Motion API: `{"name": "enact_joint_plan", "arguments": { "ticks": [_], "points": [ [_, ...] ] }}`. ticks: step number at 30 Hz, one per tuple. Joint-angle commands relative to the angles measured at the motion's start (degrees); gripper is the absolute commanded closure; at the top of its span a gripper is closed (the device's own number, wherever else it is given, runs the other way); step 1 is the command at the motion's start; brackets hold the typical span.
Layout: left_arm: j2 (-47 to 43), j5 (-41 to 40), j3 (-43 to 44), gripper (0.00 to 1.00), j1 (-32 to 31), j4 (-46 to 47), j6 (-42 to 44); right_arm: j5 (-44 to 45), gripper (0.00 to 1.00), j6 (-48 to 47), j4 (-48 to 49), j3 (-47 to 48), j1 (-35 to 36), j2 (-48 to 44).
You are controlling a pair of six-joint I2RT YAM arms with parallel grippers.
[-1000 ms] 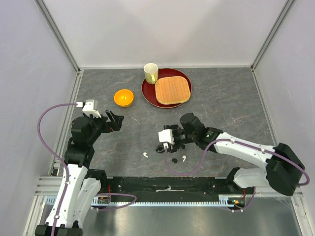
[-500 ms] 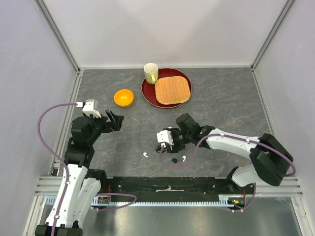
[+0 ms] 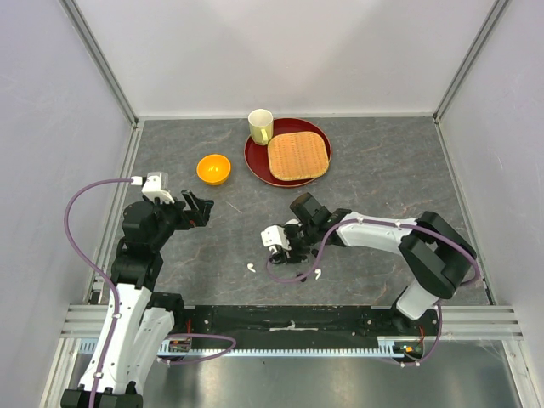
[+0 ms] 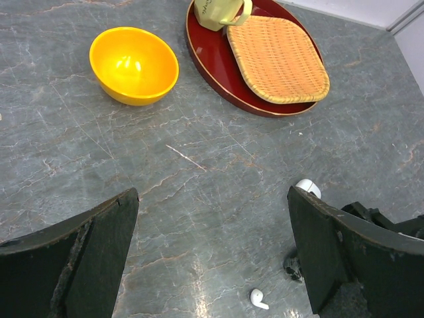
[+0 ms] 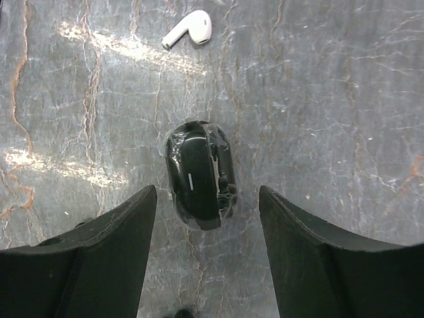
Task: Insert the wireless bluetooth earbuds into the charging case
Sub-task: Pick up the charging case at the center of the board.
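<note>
Straddling the black charging case on the worktop, right tool open, empty | left tool wide open, empty | white earbud lies near case: likely light, glossy, slippery; pinch across its bulb.

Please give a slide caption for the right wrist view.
Right gripper, jaws open, framing a black charging case on the table; a white earbud lies beyond.
</note>
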Motion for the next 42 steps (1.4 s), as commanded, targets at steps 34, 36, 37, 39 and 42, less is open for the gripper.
{"name": "enact_joint_plan", "arguments": {
  "ticks": [34,36,37,39,42],
  "points": [
    [-2.6,1.9,0.8,0.00,0.4,6.3,-7.1,3.6,1.00,9.0,8.2,0.5,1.0,-3.3],
    [-2.8,6.3,1.0,0.00,0.4,7.1,-7.4,4.5,1.00,11.8,15.4,-2.9,1.4,-6.6],
    [-2.7,8.6,1.0,0.00,0.4,7.8,-7.1,5.5,1.00,12.9,17.4,-3.8,1.6,-9.4],
    [-2.2,16.3,0.8,0.00,0.4,8.9,-5.8,6.5,1.00,15.2,22.5,-5.9,1.8,-11.9],
    [-0.8,21.7,-0.1,0.00,0.5,10.3,-4.5,9.7,1.00,18.4,26.9,-7.7,2.2,-15.6]
  ]
}}
